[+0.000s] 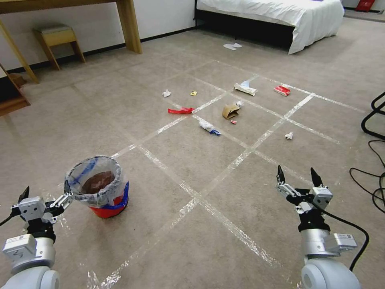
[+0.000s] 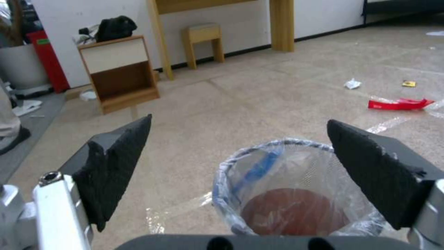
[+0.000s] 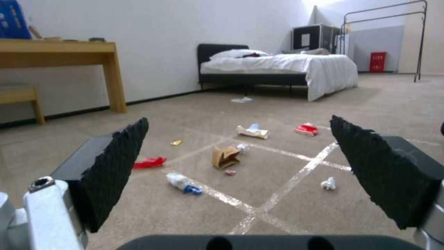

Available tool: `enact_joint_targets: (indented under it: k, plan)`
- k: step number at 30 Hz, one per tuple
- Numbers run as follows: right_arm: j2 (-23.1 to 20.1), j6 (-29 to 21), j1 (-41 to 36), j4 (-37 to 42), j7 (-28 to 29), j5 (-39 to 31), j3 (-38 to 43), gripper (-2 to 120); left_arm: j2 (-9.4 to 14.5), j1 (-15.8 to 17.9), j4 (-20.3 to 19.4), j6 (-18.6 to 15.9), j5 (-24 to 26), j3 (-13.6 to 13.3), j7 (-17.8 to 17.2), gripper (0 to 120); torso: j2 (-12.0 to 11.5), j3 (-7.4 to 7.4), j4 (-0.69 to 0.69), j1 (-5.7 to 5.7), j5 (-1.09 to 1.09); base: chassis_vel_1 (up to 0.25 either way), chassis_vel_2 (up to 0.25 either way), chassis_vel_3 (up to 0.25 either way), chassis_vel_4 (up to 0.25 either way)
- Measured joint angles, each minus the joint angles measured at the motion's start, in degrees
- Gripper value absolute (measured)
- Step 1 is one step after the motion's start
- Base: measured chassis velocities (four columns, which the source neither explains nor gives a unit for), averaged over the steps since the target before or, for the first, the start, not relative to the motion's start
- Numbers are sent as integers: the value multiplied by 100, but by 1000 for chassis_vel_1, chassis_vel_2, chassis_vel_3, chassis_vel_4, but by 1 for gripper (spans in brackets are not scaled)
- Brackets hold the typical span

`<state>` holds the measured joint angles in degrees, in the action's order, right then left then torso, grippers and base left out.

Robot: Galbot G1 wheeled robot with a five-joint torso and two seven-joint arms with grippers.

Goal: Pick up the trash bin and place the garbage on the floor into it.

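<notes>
The trash bin (image 1: 100,188) (image 2: 296,194), a small red bucket with a clear bag, stands upright on the carpet at the near left. My left gripper (image 1: 45,192) (image 2: 238,121) is open just left of it, one fingertip (image 1: 66,197) close to the bag's rim. My right gripper (image 1: 296,173) (image 3: 238,119) hangs open and holds nothing at the near right. The garbage lies farther ahead: a brown paper bag (image 1: 230,111) (image 3: 225,157), a red wrapper strip (image 1: 180,110) (image 2: 400,103), a white-and-blue piece (image 1: 209,127), a white packet (image 1: 245,88), a red-white packet (image 1: 282,90), tissues (image 1: 166,93) (image 1: 288,136), a yellow wrapper (image 1: 193,93).
Clear tape lines (image 1: 224,168) cross the carpet in a grid. A wooden desk leg (image 1: 129,24) and a stool (image 1: 58,40) stand at the back left, a bed (image 1: 280,16) at the back right. Black cables (image 1: 373,180) lie at the right edge. A wooden cabinet (image 2: 118,73) stands by the wall.
</notes>
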<state>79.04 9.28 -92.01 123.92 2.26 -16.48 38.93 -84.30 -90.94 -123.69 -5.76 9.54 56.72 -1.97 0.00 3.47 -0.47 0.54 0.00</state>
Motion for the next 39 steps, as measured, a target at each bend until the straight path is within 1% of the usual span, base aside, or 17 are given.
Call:
enact_joint_targets:
  k: [20,30,34,39]
  plan:
    - [11,28,-46,12,-34,67,28,100,-10,-23,24,102,-60,9,-12,100,0,0,0,0,0,0,0,0,0]
    - [47,52,-46,1,-147,74,-19,100,20,-105,-54,107,-136,61,-10,100,0,0,0,0,0,0,0,0,0]
    - [41,45,-40,1,-159,74,-20,100,26,-106,-55,107,-130,71,-6,100,0,-1,0,-1,0,-70,64,57,-37]
    - [28,40,-40,8,-159,69,-5,100,37,-104,-52,108,-123,77,-6,100,0,-1,0,0,-1,-137,121,134,-141]
